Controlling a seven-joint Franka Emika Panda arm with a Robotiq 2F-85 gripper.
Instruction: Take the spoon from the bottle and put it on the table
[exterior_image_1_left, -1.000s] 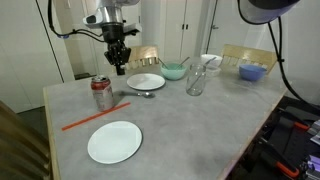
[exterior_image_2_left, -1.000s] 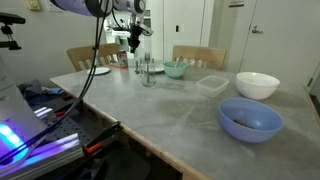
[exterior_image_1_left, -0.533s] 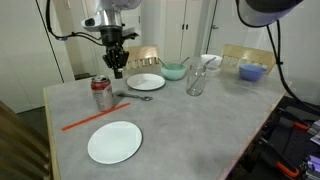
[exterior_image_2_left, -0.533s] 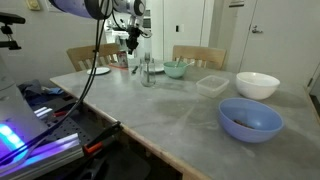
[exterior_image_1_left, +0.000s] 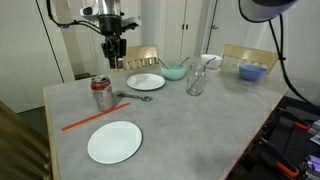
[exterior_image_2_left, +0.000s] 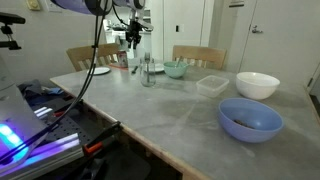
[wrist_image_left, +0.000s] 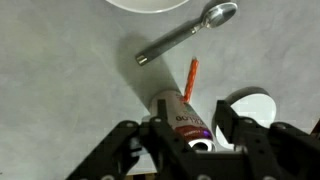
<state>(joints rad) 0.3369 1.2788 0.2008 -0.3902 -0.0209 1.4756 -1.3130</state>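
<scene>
Spoon (wrist_image_left: 185, 30) lies flat on table (exterior_image_1_left: 200, 125), well apart from bottle (exterior_image_1_left: 196, 82), at 12 o'clock of gripper (wrist_image_left: 188, 128) in wrist view; fingers spread partway, holding nothing. Spoon looks light, stiff, slippery metal; best pinched mid-handle

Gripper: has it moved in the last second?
Yes. The gripper has risen and drifted slightly toward the image's left edge, so it now hangs higher above the red soda can.
</scene>
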